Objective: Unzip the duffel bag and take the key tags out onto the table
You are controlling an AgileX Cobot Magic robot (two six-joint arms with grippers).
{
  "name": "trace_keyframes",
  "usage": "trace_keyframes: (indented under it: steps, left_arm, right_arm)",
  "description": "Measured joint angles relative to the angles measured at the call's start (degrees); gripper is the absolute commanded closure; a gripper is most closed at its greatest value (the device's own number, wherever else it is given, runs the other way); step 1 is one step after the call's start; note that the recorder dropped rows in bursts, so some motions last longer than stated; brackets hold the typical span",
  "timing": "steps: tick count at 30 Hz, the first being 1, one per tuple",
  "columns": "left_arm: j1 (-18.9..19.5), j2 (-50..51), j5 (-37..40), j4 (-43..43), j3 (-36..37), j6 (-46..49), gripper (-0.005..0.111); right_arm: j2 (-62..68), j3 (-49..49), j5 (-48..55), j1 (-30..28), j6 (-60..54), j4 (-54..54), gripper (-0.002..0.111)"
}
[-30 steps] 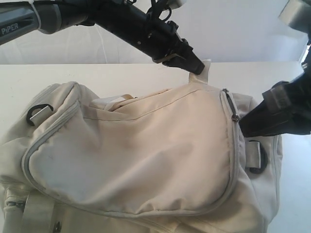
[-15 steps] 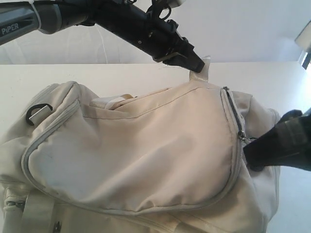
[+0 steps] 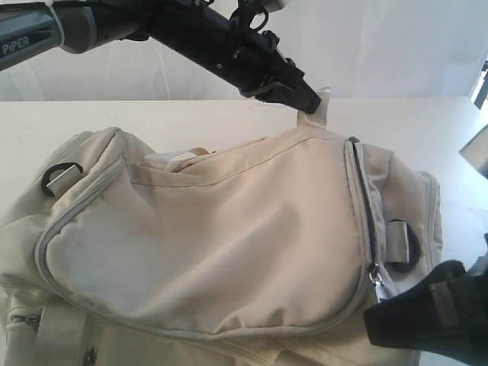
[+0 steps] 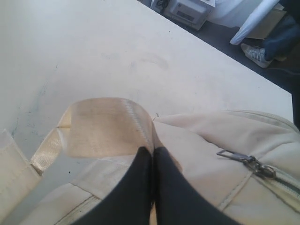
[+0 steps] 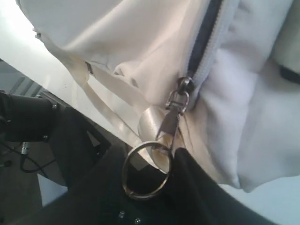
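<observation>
cream fabric: one duffel bag [image 3: 229, 244] lies on the white table [image 3: 152, 118], its right-side zipper [image 3: 364, 206] parted to a dark slit. both grippers are clenched: the left gripper [image 3: 309, 103] pinches one strap loop [image 4: 103, 126] at the far edge, and the right gripper [image 5: 166, 157] nips one zipper pull [image 5: 169, 124] at the near right.

The cream-white duffel bag [image 3: 229, 244] fills the middle and lower frame, lying on the white table [image 3: 152, 114]; its grey zipper [image 3: 364, 206] at right gapes dark down to the slider [image 3: 374, 276]
</observation>
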Motion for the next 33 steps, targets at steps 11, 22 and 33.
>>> trace_keyframes:
  steps: [11, 22, 33]
  left_arm:
    - [0.0, 0.0, -0.5, 0.0, 0.0, 0.0, 0.107]
    - [0.0, 0.0, -0.5, 0.0, 0.0, 0.0, 0.106]
    - [0.1, -0.6, 4.8, 4.2, -3.9, -0.4, 0.054]
  right_arm:
    - [-1.0, 9.3, 1.2, 0.0, -1.9, 5.9, 0.108]
    - [-1.0, 9.6, 1.3, 0.0, -7.2, 9.6, 0.108]
    - [-1.0, -3.3, 1.2, 0.0, -7.8, 8.2, 0.106]
